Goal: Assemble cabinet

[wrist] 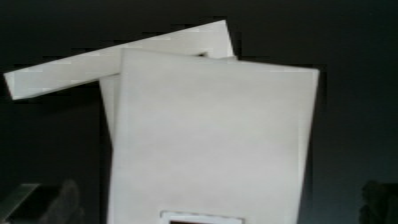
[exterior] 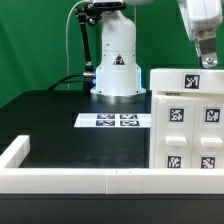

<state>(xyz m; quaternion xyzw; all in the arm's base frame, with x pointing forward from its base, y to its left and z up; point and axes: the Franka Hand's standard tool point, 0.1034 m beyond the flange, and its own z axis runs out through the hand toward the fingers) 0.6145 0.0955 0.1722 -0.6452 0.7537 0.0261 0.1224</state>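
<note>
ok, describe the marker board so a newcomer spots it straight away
Start at the robot's white base at the back of the black table. Just in front of it lies the marker board, a thin flat white strip printed with two rows of tags. Unlike the tall cabinet on the exterior view's right, it lies flat.

Robot arm base (exterior: 115,72): a white, rounded, cone-like housing standing on a wider grey ring, marked on its front with a small dark triangular label. Black cables (exterior: 76,45) run down beside it and trail off across the table. Above the base, a white arm section (exterior: 103,13). Gripper (exterior: 207,52): light grey body with darker grey fingers.
</note>
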